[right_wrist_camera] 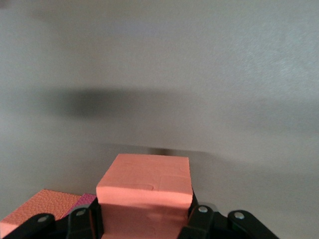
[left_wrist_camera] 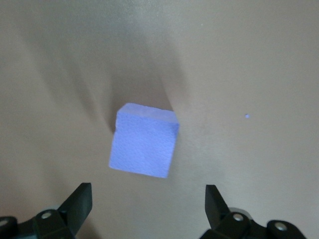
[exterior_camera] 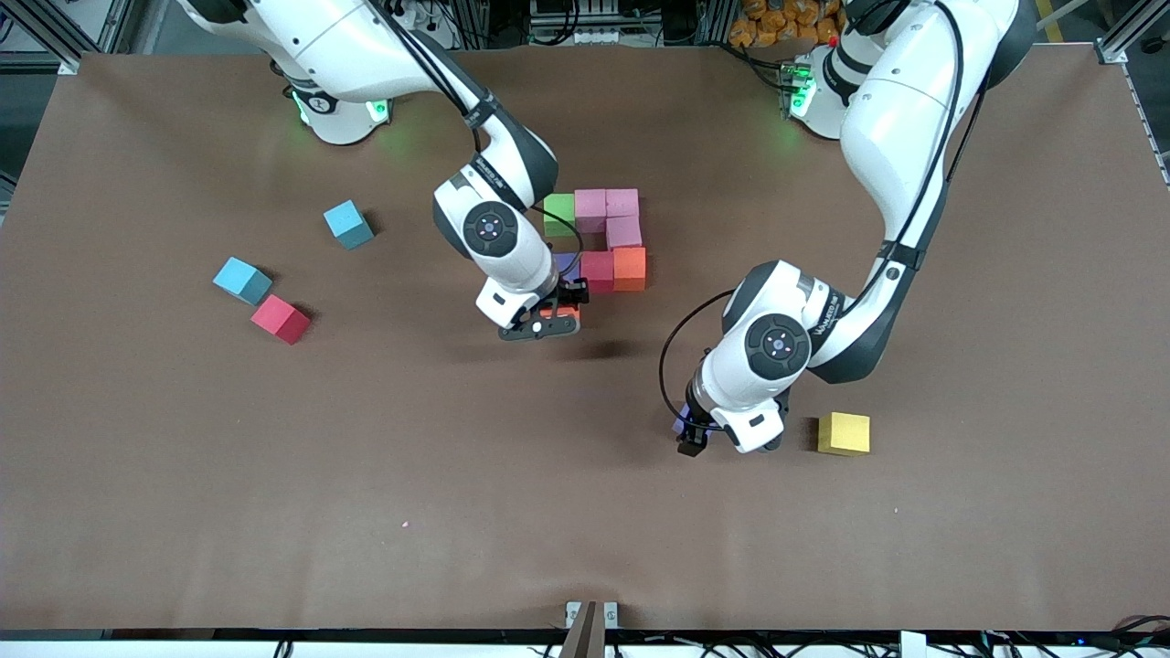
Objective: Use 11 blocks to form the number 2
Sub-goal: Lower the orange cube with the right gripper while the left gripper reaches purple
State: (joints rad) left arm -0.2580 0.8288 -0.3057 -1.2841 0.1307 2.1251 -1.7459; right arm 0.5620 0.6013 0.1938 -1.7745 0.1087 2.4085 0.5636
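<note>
My right gripper (exterior_camera: 548, 325) is shut on an orange block (exterior_camera: 560, 313), held just off the table beside the built group, on the side nearer the front camera. In the right wrist view that orange block (right_wrist_camera: 145, 191) fills the jaws of the right gripper (right_wrist_camera: 144, 221). The group holds a green block (exterior_camera: 559, 213), three pink blocks (exterior_camera: 606, 204), a red block (exterior_camera: 597, 269), an orange one (exterior_camera: 630, 268) and a partly hidden purple one (exterior_camera: 567, 265). My left gripper (exterior_camera: 693, 439) hangs open over a lone purple block (left_wrist_camera: 144, 141), with the block lying clear of the fingertips (left_wrist_camera: 79, 199).
A yellow block (exterior_camera: 844, 433) lies beside the left gripper, toward the left arm's end. A loose red block (exterior_camera: 280, 319) and two light-blue cubes (exterior_camera: 242, 280) (exterior_camera: 348, 224) sit toward the right arm's end. The brown table (exterior_camera: 457, 512) stretches bare toward the front camera.
</note>
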